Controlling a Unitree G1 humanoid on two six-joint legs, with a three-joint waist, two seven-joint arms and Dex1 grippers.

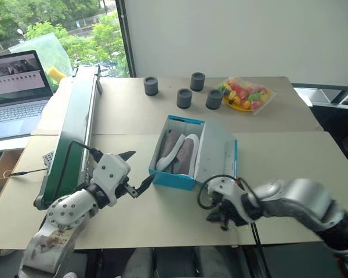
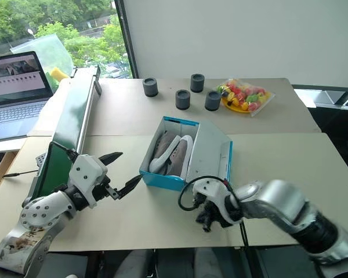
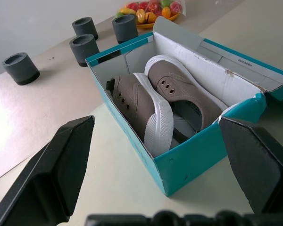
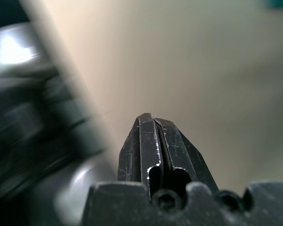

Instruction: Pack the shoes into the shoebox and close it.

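The left arm reaches in from the near-left edge, its white wrist bent inward, and the left tool (image 1: 137, 172) points level toward the right with its two black fingers (image 3: 56, 174) spread wide — nothing between them. The right arm comes in from the near-right corner, its silver forearm angled across, and the right tool (image 2: 206, 221) tips steeply downward near the front of the surface, its fingers (image 4: 156, 146) pressed flat together — empty.
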